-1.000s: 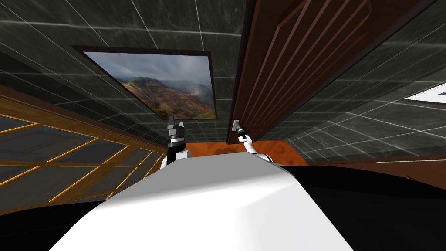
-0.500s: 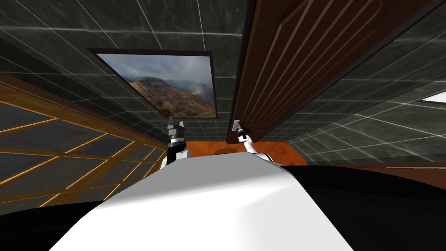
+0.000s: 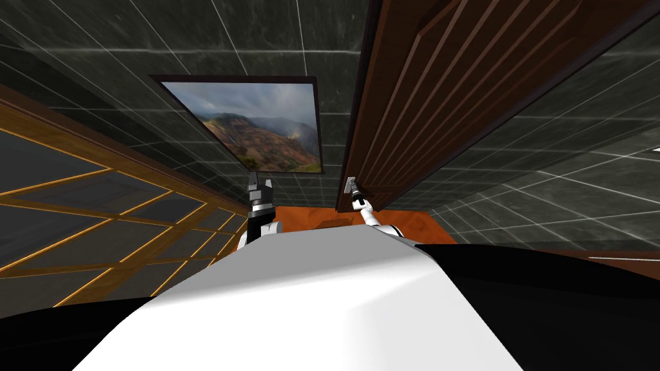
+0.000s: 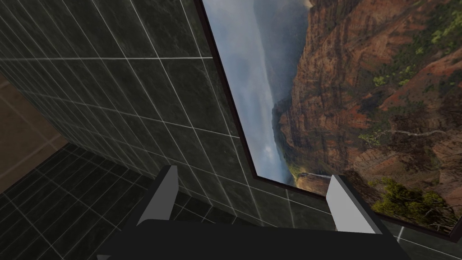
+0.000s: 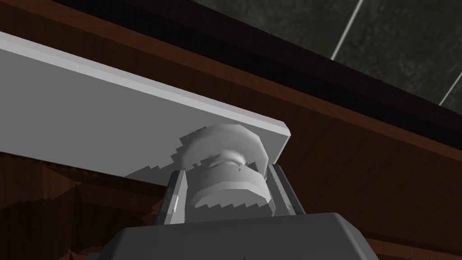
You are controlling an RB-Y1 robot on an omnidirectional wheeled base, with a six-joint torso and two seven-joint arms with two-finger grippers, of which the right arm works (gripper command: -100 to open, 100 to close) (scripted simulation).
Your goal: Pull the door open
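Observation:
A dark brown panelled door [image 3: 438, 96] rises ahead and to the right. Its light grey knob [image 5: 225, 169] sticks out of a grey plate [image 5: 90, 122] at the door's edge. My right gripper [image 5: 225, 198] is shut on the knob, its fingers [image 5: 173, 203] pressing both sides. In the head view the right gripper [image 3: 352, 190] reaches the plate at the door's edge. My left gripper [image 3: 260, 188] is held up to the left, away from the door. Seen from the left wrist, the left gripper [image 4: 252, 201] is open and holds nothing.
Dark tiled walls [image 3: 193, 38] flank the door. A framed landscape picture [image 3: 258, 125] hangs left of it. A wood-framed glass partition [image 3: 84, 225] runs along my left. The floor [image 3: 303, 219] by the door is orange-brown.
The whole head view has shifted: the picture and the partition slid to the right in it, so I have turned or moved. The right gripper stays shut on the knob.

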